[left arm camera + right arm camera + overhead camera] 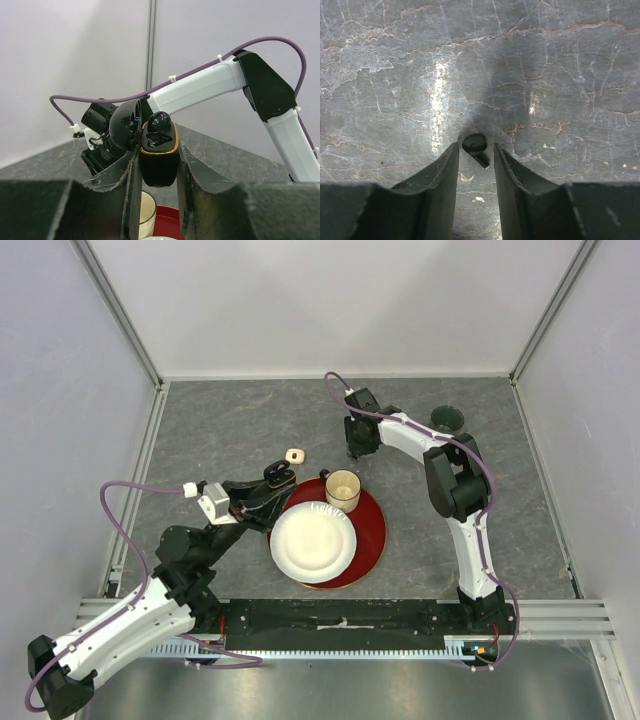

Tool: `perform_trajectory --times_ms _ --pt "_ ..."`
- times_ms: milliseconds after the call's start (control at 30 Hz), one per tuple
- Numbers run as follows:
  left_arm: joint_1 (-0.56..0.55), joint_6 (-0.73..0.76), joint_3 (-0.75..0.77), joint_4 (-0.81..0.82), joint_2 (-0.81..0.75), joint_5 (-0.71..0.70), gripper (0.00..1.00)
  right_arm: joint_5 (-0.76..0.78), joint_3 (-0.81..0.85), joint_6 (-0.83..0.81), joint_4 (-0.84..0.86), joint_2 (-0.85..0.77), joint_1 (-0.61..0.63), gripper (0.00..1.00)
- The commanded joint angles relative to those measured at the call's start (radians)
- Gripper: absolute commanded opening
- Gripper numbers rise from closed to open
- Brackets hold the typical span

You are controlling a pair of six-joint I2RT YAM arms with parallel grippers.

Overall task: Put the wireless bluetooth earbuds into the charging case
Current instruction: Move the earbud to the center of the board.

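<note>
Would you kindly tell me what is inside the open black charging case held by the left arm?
One glossy black earbud stands up from the gold-rimmed charging case, lid open. The left fingers cover its sides, and its deeper slots are hidden.

Left arm [130,615] stretched forward-right; left gripper [158,150] clamped on charging case [159,167]. Right arm [455,485] folded leftward; right gripper [476,150] pointing down, jaws partly apart.

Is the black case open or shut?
Open. The black case has its lid flipped back, and a black earbud sits inside.
</note>
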Motion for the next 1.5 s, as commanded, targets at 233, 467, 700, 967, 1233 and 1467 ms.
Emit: perform_trajectory --times_ms 233,467,700,967,1233,1467 --pt "0.002 -0.039 0.016 0.040 -0.005 -0.004 0.02 0.055 0.001 0.003 -0.005 0.029 -0.005 0.27" --pt "0.002 -0.044 -0.001 0.050 -0.019 -0.009 0.02 0.127 -0.125 0.020 0.003 -0.082 -0.022 0.21" --pt "0.002 -0.035 -0.004 0.058 -0.028 0.005 0.02 0.190 -0.413 0.064 0.056 -0.289 -0.060 0.21" --pt "0.002 -0.027 -0.029 0.047 -0.057 0.014 0.02 0.217 -0.727 0.255 0.102 -0.552 -0.075 0.24" --pt "0.002 -0.019 -0.049 0.063 -0.074 0.011 0.02 0.195 -0.794 0.258 0.124 -0.596 -0.077 0.43" --pt "0.002 -0.016 -0.061 0.055 -0.097 0.008 0.02 0.204 -0.745 0.049 0.103 -0.571 -0.080 0.49"
